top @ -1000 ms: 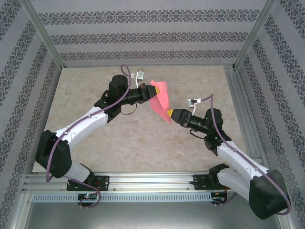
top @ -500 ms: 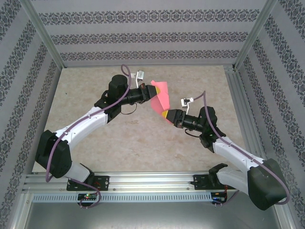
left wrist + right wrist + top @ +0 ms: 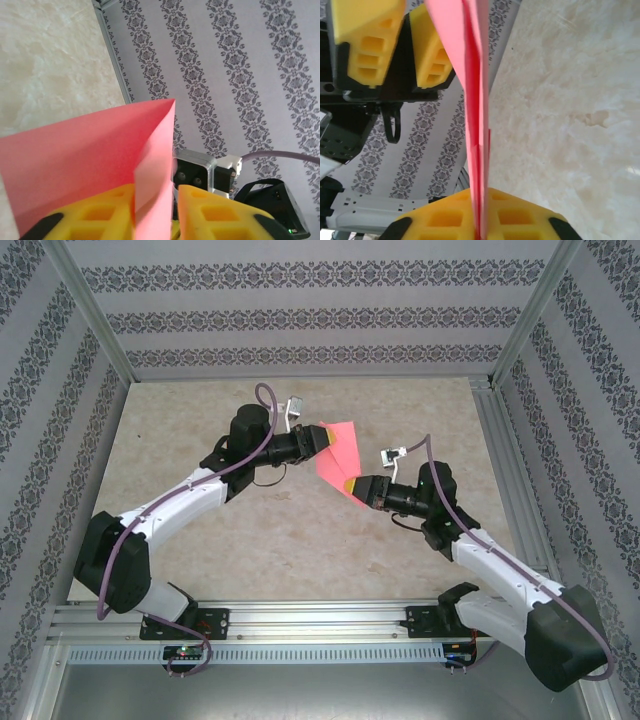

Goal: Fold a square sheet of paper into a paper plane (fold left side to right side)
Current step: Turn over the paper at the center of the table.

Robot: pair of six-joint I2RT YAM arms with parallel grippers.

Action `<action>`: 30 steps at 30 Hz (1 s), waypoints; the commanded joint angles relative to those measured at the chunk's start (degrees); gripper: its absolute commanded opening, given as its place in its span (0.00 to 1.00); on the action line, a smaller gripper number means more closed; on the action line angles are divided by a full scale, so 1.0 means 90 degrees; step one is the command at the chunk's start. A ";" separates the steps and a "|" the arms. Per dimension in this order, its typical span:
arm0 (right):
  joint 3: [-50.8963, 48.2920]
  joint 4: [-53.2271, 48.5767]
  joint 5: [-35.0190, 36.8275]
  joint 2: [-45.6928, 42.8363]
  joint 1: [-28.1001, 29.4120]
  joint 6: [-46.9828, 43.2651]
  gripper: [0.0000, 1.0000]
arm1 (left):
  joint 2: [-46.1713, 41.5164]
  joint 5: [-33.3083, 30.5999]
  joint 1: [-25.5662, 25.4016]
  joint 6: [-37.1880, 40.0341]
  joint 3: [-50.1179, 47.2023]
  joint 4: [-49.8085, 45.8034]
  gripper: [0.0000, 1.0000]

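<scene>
Right tool point(image 3: 346, 485) reached inward, pinching paper point(image 3: 338, 447)

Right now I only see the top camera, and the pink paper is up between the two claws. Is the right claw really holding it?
Observer: Yes. The right wrist camera shows the right gripper shut tight on the paper, clamping one edge.
Operator: What about the left claw?
Observer: In the left wrist camera the left gripper has its yellow fingers apart, with a flap of paper in the gap.
Operator: Is the paper still one flat sheet?
Observer: No. Seen edge-on from the right wrist, it is several folded layers lying close together.
</scene>
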 commanded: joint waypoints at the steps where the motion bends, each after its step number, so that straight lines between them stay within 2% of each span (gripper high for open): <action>1: 0.0356 -0.1149 0.0384 -0.0173 -0.0015 -0.0837 0.05 | -0.0133 -0.0249 0.0167 0.0449 0.0053 -0.0559 0.40; 5: 0.0937 -0.3065 0.1455 -0.0229 0.0239 -0.2110 0.02 | -0.0630 -0.1256 0.0297 0.1370 0.0168 -0.2149 0.52; 7: 0.1316 -0.4010 0.2378 -0.0159 0.0568 -0.2703 0.02 | -0.0922 -0.2143 0.0294 0.1826 0.0266 -0.3082 0.57; 9: 0.1748 -0.4898 0.3746 0.0044 0.1094 -0.3165 0.01 | -0.1253 -0.3040 0.0297 0.2053 0.0231 -0.3764 0.62; 12: 0.2373 -0.5986 0.5960 0.0604 0.1968 -0.3303 0.00 | -0.1743 -0.4176 0.0302 0.1953 -0.0057 -0.4285 0.66; 15: 0.3049 -0.7024 0.7823 0.1470 0.2681 -0.3122 0.01 | -0.2185 -0.5398 0.0337 0.1427 -0.0364 -0.4933 0.68; 18: 0.3768 -0.8049 0.9214 0.2534 0.3233 -0.2793 0.01 | -0.2745 -0.6034 0.0444 0.1050 -0.0805 -0.5135 0.68; 21: 0.4506 -0.9007 1.0145 0.3628 0.3616 -0.2470 0.03 | -0.3331 -0.6259 0.0612 0.0791 -0.1213 -0.5128 0.71; 24: 0.5101 -0.9615 1.0609 0.4683 0.3879 -0.2350 0.04 | -0.3741 -0.6251 0.0777 0.0713 -0.1488 -0.5093 0.72; 30: 0.5943 -0.9701 1.0560 0.6289 0.4310 -0.2699 0.05 | -0.3831 -0.6109 0.0929 0.0750 -0.1558 -0.5186 0.74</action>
